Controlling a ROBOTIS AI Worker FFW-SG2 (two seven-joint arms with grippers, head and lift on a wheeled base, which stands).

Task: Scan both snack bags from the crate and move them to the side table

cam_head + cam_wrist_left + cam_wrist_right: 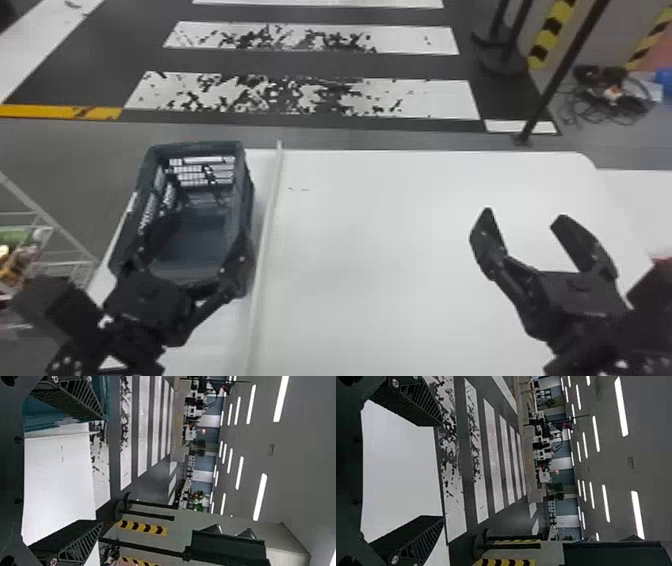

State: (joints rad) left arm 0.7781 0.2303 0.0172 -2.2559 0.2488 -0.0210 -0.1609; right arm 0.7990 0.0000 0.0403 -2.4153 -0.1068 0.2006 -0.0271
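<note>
In the head view, my left gripper (pixel 200 237) is open over the near end of the dark blue-green crate (pixel 197 245), hiding part of its inside. The visible crate floor is bare. In the left wrist view, the left gripper (pixel 101 470) has its fingers wide apart, one in front of the crate (pixel 35 411). My right gripper (pixel 524 214) stands open above the right part of the white table (pixel 375 240); in the right wrist view, nothing is between the fingers of that gripper (pixel 442 471).
A raised pale strip (pixel 267 225) runs across the table beside the crate. At the far left is a wire rack (pixel 45 225) with colourful items (pixel 15 262) that I cannot identify. Another white surface (pixel 645 192) adjoins the table's right side. A thin dark post (pixel 557 77) stands behind.
</note>
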